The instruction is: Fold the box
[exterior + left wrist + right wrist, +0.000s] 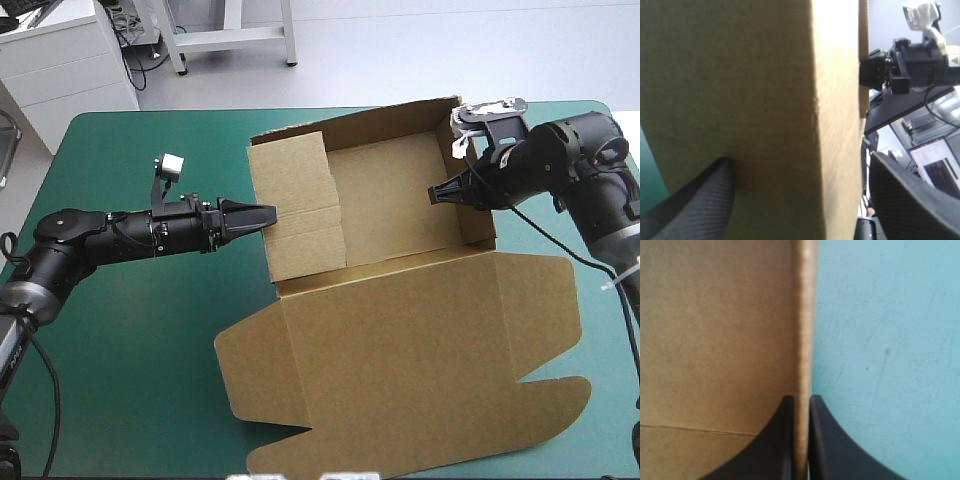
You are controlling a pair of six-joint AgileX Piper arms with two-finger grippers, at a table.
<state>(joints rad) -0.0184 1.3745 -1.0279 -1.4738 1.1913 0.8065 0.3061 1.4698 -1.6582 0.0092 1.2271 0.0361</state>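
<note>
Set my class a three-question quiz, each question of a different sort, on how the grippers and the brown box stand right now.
1. True or false: the right gripper, black and fin-fingered, is shut on a wall of the brown cardboard box.
2. The box's lid is: A) flat on the teal-green table cover; B) standing upright; C) folded over the tray.
3. Fill in: the left gripper's fingers stand ____, a box wall between them.
Key: 1 true; 2 A; 3 open.
</note>
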